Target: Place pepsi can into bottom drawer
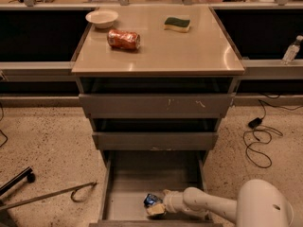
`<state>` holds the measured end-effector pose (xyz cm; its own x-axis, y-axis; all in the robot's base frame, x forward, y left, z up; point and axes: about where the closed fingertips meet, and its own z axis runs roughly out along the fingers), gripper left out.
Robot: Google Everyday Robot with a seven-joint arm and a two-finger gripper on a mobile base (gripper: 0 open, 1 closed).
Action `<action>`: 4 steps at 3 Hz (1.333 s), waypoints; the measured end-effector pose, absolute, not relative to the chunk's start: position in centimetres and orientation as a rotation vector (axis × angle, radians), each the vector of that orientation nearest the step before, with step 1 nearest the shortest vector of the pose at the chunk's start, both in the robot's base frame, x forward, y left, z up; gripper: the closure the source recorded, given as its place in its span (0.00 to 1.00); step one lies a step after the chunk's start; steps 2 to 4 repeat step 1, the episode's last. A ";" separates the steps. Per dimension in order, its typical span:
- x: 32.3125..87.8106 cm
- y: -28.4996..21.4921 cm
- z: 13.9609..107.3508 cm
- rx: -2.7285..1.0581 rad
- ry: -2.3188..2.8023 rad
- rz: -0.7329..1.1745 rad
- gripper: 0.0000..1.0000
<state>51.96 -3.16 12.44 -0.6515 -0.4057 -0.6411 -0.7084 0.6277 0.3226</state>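
Pepsi can [152, 199] inside open bottom drawer [142, 178], gripper [156, 208] right at it.

Can sits on the drawer floor near the front edge, left of centre. The gripper reaches in from the right on the white arm [208, 205], touching or just beside the can; it is fully open and does not grip the can. The two upper drawers [154, 105] hide their contents. On the cabinet top [165, 56]: white bowl [102, 18], orange-red can [123, 39] on its side, sponge [177, 23].

White, rounded arm segments [210, 204] taper to a seemingly cream-tipped gripper [155, 206] inside the bottom drawer [130, 183].
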 end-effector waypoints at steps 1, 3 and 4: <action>52.0 -3.2 12.4 -0.873 2.331 0.773 0.00; 52.0 -3.2 12.4 -0.873 2.331 0.773 0.00; 52.0 -3.2 12.4 -0.873 2.331 0.773 0.00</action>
